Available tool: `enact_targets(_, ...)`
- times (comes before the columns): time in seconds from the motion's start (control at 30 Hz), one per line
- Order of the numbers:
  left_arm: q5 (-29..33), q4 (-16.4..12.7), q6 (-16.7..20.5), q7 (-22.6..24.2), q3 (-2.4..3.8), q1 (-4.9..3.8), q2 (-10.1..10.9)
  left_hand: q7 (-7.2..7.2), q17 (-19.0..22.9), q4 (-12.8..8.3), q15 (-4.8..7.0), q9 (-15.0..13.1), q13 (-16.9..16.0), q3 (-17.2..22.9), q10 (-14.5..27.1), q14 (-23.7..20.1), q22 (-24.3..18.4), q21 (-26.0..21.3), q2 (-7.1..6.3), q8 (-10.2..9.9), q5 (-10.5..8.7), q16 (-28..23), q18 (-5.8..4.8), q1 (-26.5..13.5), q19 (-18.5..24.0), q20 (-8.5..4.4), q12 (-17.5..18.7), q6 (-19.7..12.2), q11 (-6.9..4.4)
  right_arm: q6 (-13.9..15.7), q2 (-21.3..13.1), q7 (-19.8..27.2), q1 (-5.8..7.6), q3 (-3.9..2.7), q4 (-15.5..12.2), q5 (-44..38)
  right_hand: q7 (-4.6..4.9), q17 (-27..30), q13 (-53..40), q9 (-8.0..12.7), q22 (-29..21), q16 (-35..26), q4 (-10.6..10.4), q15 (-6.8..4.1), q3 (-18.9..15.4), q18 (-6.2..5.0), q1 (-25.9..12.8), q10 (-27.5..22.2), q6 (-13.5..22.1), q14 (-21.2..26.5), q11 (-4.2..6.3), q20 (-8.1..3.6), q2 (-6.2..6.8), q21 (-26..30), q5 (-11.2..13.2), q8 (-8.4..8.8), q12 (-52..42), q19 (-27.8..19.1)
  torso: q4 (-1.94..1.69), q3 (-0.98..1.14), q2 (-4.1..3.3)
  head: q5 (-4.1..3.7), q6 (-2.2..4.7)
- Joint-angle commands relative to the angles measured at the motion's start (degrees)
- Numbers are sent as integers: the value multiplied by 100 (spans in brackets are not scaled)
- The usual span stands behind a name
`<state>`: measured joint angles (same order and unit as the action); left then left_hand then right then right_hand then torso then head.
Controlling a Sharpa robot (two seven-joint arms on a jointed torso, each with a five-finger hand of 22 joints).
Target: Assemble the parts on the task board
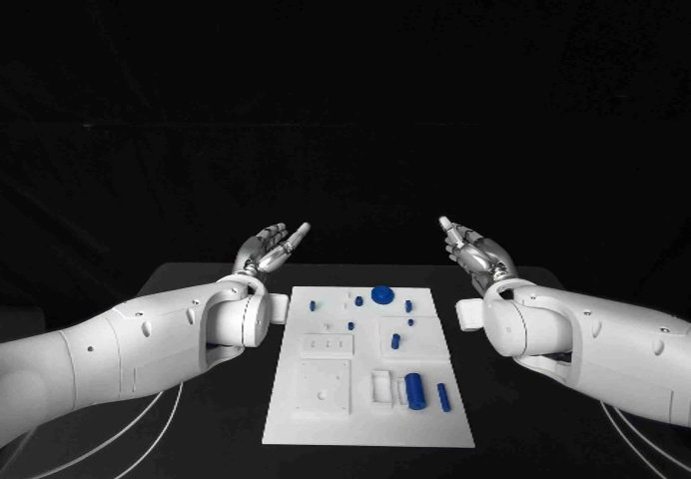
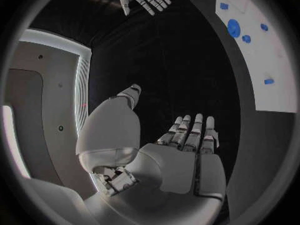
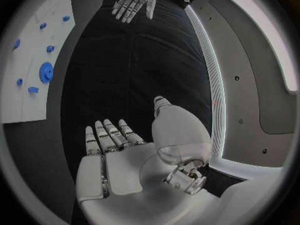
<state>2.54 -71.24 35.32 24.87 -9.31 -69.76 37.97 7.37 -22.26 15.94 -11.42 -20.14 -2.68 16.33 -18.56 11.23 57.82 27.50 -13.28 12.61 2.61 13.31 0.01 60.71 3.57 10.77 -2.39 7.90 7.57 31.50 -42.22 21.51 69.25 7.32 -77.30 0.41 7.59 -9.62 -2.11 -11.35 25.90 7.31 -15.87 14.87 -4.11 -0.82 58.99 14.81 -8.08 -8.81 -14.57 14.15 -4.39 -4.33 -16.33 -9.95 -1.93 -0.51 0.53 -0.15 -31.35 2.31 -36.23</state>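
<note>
The white board (image 1: 368, 369) was laid flat in the middle of the black table (image 1: 216, 419), its long side running away from the robot; several small blue parts were seen on it. A round blue gear (image 1: 381, 294) was placed near the far edge, with small blue pegs (image 1: 409, 305) close beside it; a short blue peg (image 1: 396, 341) was set near the middle of the board; a thick blue cylinder (image 1: 414, 390) and a thinner blue rod (image 1: 443, 398) were laid side by side near the near right corner, just beside a white block (image 1: 381, 387). On the left half of the board, square recesses (image 1: 325, 384) were seen, white like the board itself.

The left hand (image 1: 276, 245) was held up beyond the far left corner of the board, well apart from it; its fingers (image 2: 192, 135) were stretched out straight, the palm was turned inward, and nothing was held in it. The right hand (image 1: 474, 246) was held in the same way beyond the far right corner; its fingers (image 3: 109, 135) were also stretched out, with the thumb set apart, and nothing was touched by it. The two hands were facing each other above the table, with the board lying between the two white arms.
</note>
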Motion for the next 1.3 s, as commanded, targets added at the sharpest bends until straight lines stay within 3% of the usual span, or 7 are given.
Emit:
enact_targets(0.03,153,284,-816,-261,-104,-135,-113,178,-101,64,-32,-92,-22,85,-124,92,240,119,-53,87,44,85,-1,268,19,92,-41,74,20,-1280,62,-754,194,119,301,-68,643,-92,-26,-101,228,107,-61,114,-31,82,504,174,-132,-79,-70,96,27,-76,-75,-118,-43,-11,1,1,1,3,1)
enact_targets(0.2,182,475,-966,-318,-196,-233,-183,190,-149,61,-32,-124,-35,72,-201,128,286,142,-44,110,44,119,-1,286,22,92,-60,96,28,-1775,122,-1049,407,282,603,-82,773,-438,-93,-336,842,470,92,178,109,43,1540,732,-405,-538,-167,83,222,-232,-70,-386,-134,39,1,1,1,3,1)
enact_targets(0.4,174,457,-1192,-337,-200,-234,-97,454,-871,-44,-151,-854,-229,-301,-1459,1031,1666,943,329,691,111,784,41,713,-294,127,-367,762,243,-1557,253,-1009,494,347,1250,-1540,801,-1098,-299,-1013,4890,1305,403,157,901,-357,2590,2426,-1590,-1927,-137,-43,620,-1234,-251,-1245,-543,999,0,-2,-1,15,11)
enact_targets(0.6,71,457,-1252,-362,-200,-236,-49,542,-806,-270,-154,-1032,-378,-1066,-2654,2292,1363,1076,787,1092,759,1174,353,1701,-1419,-111,-772,2033,342,-1509,347,-1009,494,345,1502,-2471,538,-1355,-455,-1116,4368,1761,890,-259,1731,-882,2765,3632,-2727,-3165,264,-56,884,-1148,-305,-1548,-853,2277,-1,-1,-6,16,49)
enact_targets(0.73,-101,429,-1272,-417,-200,-237,-26,483,-759,-314,94,-937,-461,-829,-3366,3062,1157,1190,807,1147,474,1420,529,2373,-2227,-263,-957,2687,268,-1581,444,-1007,494,344,1665,-3036,428,-1490,-487,-1165,4154,1917,1352,-492,2111,-1127,2476,4066,-3142,-3740,406,-34,930,-1159,-319,-1588,-874,2933,2,-1,-2,22,67)
enact_targets(0.87,-195,403,-1334,-474,-200,-239,-4,414,-709,-340,256,-824,-483,-803,-3756,3502,1008,1257,806,1071,399,1513,588,2708,-2753,-392,-943,3056,176,-1698,570,-989,494,343,1855,-3725,357,-1822,-431,-1225,4061,1868,3218,-794,3299,-1409,871,4567,-3582,-4515,506,11,739,-1213,-338,-1333,-562,3756,-5,2,-3,-2,202)
enact_targets(1.3,-442,233,-1376,-562,-200,-269,126,346,-903,-389,622,-692,-544,-1014,-4329,4249,944,1539,755,925,320,2045,619,3037,-3467,-670,-870,3485,46,-1896,857,-1037,496,339,2132,-5378,305,-2863,-594,-1429,4367,2848,3269,-1465,3645,-1418,643,5116,-3835,-6181,804,-652,845,-2143,-232,-1312,-578,5579,20,10,-11,32,21)
